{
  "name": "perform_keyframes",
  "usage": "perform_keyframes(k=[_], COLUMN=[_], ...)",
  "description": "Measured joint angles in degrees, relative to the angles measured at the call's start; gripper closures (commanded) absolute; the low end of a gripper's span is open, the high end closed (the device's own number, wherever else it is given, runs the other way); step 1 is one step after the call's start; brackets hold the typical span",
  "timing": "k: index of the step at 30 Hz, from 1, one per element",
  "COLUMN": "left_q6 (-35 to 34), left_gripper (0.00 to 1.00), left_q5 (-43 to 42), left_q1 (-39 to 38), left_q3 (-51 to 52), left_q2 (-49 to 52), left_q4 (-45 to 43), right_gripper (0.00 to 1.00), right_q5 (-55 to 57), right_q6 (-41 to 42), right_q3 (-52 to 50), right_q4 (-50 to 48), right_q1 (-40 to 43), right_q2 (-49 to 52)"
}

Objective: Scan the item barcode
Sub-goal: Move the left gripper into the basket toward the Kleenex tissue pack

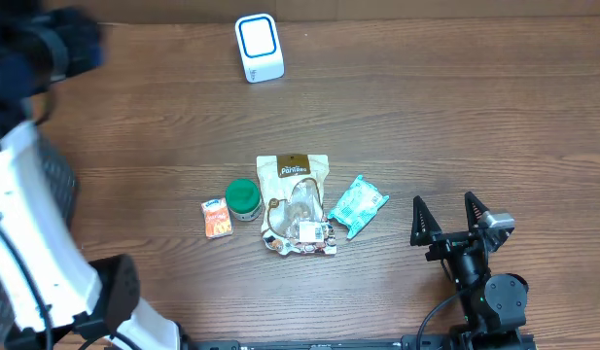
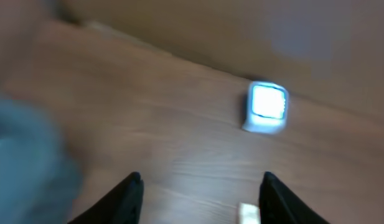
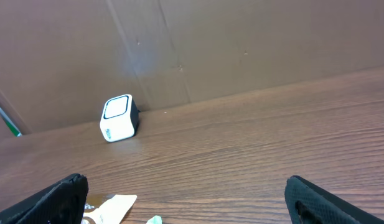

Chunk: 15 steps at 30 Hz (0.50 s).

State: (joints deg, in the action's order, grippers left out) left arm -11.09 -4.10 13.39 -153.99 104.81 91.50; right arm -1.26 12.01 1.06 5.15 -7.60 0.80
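The white barcode scanner (image 1: 260,47) with a blue-ringed face stands at the table's far edge; it also shows as the scanner (image 2: 267,106) and the scanner (image 3: 119,117). Four items lie mid-table: a tan snack pouch (image 1: 297,202), a green round tin (image 1: 243,198), a small orange packet (image 1: 217,218) and a teal packet (image 1: 357,205). My right gripper (image 1: 463,219) rests open at the front right, to the right of the teal packet, holding nothing. My left gripper (image 2: 201,186) shows blurred at the overhead view's top left and in its blurred wrist view, fingers (image 2: 132,199) apart with bare table between them, facing the scanner.
The left arm's white link (image 1: 27,233) and a blurred dark part (image 1: 47,53) fill the overhead view's left side. A brown wall (image 3: 241,43) rises behind the scanner. The pouch's top edge (image 3: 114,207) peeks in at the bottom of the right wrist view.
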Motion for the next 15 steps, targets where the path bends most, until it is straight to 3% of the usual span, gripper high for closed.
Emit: perform_keyframes(k=[9, 13, 15], left_q6=[-1.73, -2.49, -2.45], left_gripper=[0.35, 0.15, 0.13], left_q5=[-0.26, -0.7, -0.85], left_q1=[25.16, 33.14, 36.15], left_q3=[-0.24, -0.17, 0.44], left_q2=[-0.17, -0.17, -0.2], left_q4=[4.55, 4.57, 4.5], right_gripper=[0.0, 0.0, 0.0], right_q5=[0.0, 0.0, 0.02], right_q6=[0.0, 0.0, 0.0], right_q3=[0.0, 0.0, 0.0], right_q4=[0.0, 0.0, -0.02], right_q1=[0.02, 0.02, 0.02], right_q2=[0.0, 0.0, 0.0])
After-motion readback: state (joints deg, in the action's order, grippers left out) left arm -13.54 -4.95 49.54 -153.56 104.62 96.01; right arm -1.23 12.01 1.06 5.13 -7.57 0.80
